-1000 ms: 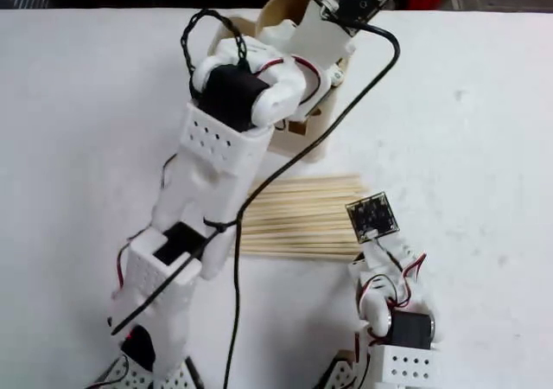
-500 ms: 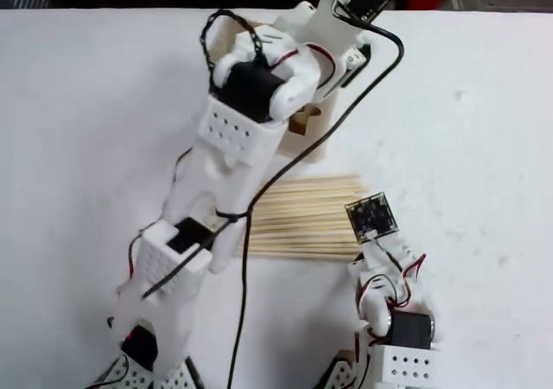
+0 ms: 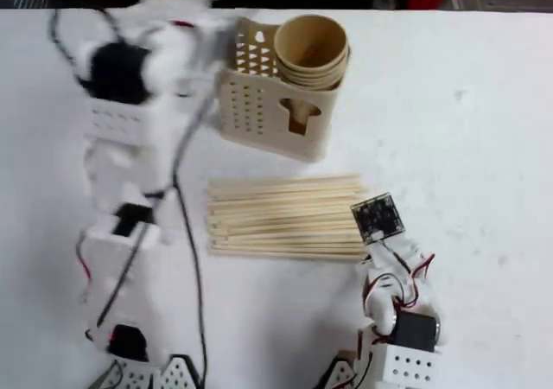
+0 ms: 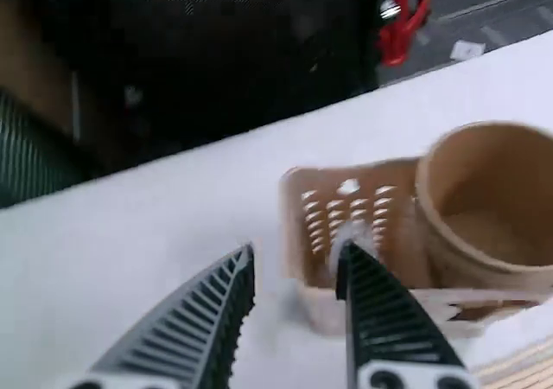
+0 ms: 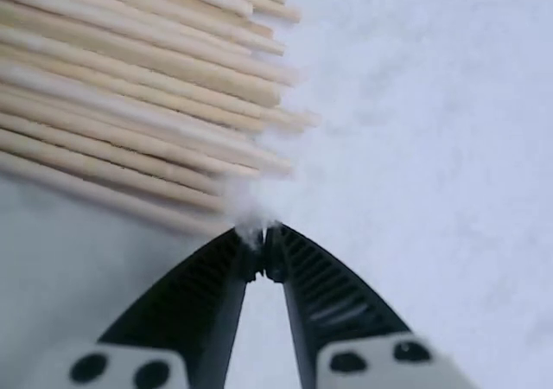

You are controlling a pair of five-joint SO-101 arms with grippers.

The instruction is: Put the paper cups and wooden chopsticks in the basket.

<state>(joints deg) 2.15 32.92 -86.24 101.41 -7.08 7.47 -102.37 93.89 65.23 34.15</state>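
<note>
From above, paper cups (image 3: pixel 311 47) sit nested in the basket (image 3: pixel 251 104), wooden chopsticks (image 3: pixel 276 218) near it, likely light, stiff, roll-prone, best pinched mid-length; the left gripper (image 4: pixel 294 272) gapes empty beside the basket; the right gripper (image 5: pixel 262 251), clenched empty, meets the stick tips.

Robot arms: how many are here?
2: the left white arm beside the perforated beige plastic basket, the right white arm at the end of the pale wooden chopsticks.

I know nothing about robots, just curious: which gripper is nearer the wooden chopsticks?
Right. The right gripper sits shut at the ends of the chopsticks; the left gripper hangs open beside the basket, farther off.
</note>
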